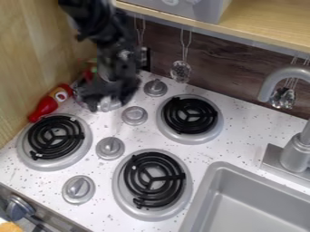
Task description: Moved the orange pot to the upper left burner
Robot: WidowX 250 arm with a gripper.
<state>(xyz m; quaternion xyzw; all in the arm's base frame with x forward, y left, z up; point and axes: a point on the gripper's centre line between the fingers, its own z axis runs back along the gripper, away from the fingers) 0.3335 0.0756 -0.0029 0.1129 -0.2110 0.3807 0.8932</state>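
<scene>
Tool (110, 97) hangs over bench (103, 124) at ten o'clock, can't tell if open or closed; red bottle (46, 106) with round label (61, 96) at nine, near eight-o'clock burner (53, 149).

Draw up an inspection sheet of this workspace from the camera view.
Surface: white speckled stovetop, with grey sink and tap at right.
Job's things: three coil burners, left, near and far right; a silvery item at the gripper is too covered to identify.
Clutter: red bottle by the left wooden wall; orange-tan item cut off at the lower left edge.
Gripper: black, low over the stove's far left.
Cables: nothing seen.
Surroundings: utensils hanging below a wooden shelf that holds a grey bin.
</scene>
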